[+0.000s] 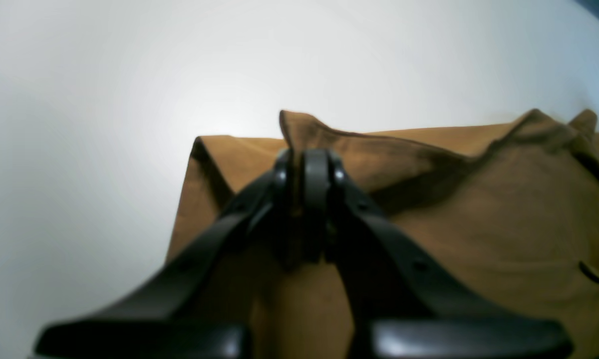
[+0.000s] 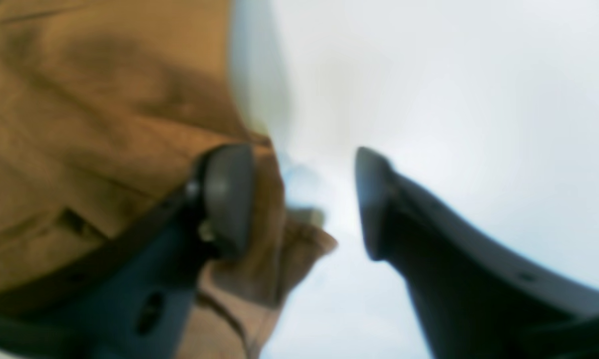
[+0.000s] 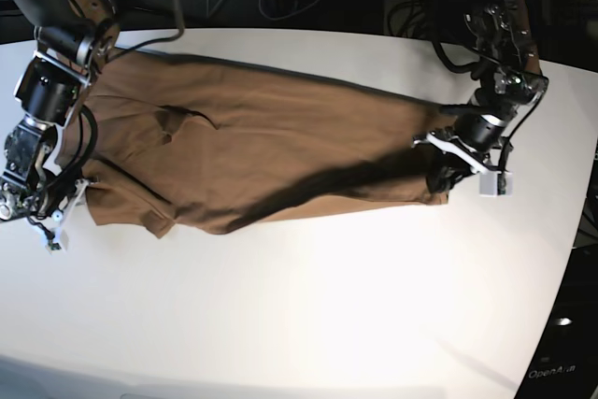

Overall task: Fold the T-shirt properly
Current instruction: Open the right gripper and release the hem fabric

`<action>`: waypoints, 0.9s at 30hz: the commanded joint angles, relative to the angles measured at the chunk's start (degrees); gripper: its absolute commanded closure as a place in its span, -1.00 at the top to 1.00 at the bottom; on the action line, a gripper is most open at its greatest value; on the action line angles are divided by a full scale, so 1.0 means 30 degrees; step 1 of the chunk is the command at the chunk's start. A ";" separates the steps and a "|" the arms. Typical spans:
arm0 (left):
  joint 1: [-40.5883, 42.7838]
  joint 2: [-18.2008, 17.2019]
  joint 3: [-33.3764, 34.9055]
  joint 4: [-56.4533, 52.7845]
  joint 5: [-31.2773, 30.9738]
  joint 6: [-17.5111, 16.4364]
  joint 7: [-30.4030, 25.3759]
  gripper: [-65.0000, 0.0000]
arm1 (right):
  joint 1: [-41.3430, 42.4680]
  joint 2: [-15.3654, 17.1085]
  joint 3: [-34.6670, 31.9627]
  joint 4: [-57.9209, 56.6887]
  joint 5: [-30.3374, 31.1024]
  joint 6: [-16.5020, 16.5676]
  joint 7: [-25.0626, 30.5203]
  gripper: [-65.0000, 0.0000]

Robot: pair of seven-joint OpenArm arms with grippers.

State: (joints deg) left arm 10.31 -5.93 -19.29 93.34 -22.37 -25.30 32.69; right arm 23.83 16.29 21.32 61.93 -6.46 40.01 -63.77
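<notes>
T-shirt (image 3: 271, 151): brown, spread lengthwise across your white desk (image 3: 308, 306). Left gripper (image 1: 309, 174): fingers clenched on its hem corner. Right gripper (image 2: 304, 199): fingers released, spread beside a sleeve edge

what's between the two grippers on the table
The T-shirt spans that stretch in the base view, laid across the table, from the right gripper to the left gripper, shut on its far edge.

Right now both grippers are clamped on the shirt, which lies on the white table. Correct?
Not quite. Only the left gripper is shut on the shirt. The right gripper is open: the right wrist view shows its jaws spread with the cloth edge loose between them. The shirt does lie on the white table.
</notes>
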 commanded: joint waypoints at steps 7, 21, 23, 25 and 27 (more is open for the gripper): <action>-0.0900 -0.0117 0.0056 -0.1003 -0.0265 -0.0256 -0.0449 -0.90 | 0.1300 0.0297 -0.0089 -0.0322 0.0058 -0.0003 -0.0942 0.24; -0.2776 -0.0527 0.1082 -0.4344 -0.0323 -0.0373 -0.0595 -0.90 | 0.0802 -0.0435 -0.0089 -0.0409 0.0028 -0.0003 -0.1909 0.24; -0.2776 -0.0615 0.1287 -0.4315 -0.0411 -0.0373 -0.0595 -0.90 | 0.0773 -0.0582 -0.0060 -0.0322 0.0058 -0.0003 -0.2114 0.24; -0.2776 -0.0557 0.1287 -0.4344 -0.0353 -0.0373 -0.0595 -0.90 | 0.0861 -0.0963 0.0058 -0.0322 0.0058 -0.0003 -0.1938 0.24; -0.2688 -0.0527 0.1287 -0.4344 -0.0294 -0.0373 -0.0595 -0.90 | 0.0949 -0.1080 -0.0060 -0.0292 0.0058 -0.0003 -0.1704 0.24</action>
State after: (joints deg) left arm 2.87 -7.35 -15.44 79.35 -22.15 -25.69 32.32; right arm 25.19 12.64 21.28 60.16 -6.90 39.86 -69.41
